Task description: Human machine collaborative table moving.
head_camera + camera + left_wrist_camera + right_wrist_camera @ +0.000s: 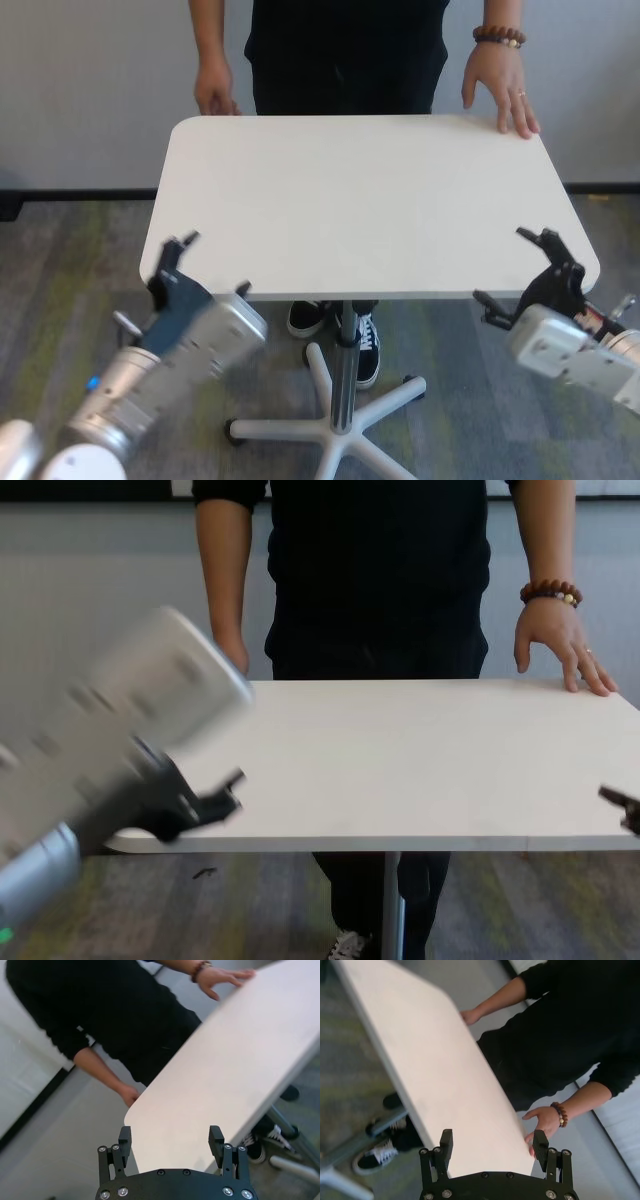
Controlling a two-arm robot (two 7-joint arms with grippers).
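The table [370, 200] is a white rectangular top with rounded corners on a grey pedestal leg [345, 365]. The human [345, 50], in a black shirt, stands at its far side. One hand [500, 90], with a beaded bracelet, lies flat on the far right corner. The other hand [215, 95] is at the far left edge. My left gripper [215, 265] stands open at the near left corner, which lies between its fingers [125, 1140]. My right gripper [503, 265] stands open around the near right corner, seen between its fingers [540, 1142].
A white star-shaped base [335, 425] with castors carries the leg on grey carpet [60, 280]. The human's black-and-white shoes [365, 345] stand close to the base under the tabletop. A pale wall [90, 80] runs behind the human.
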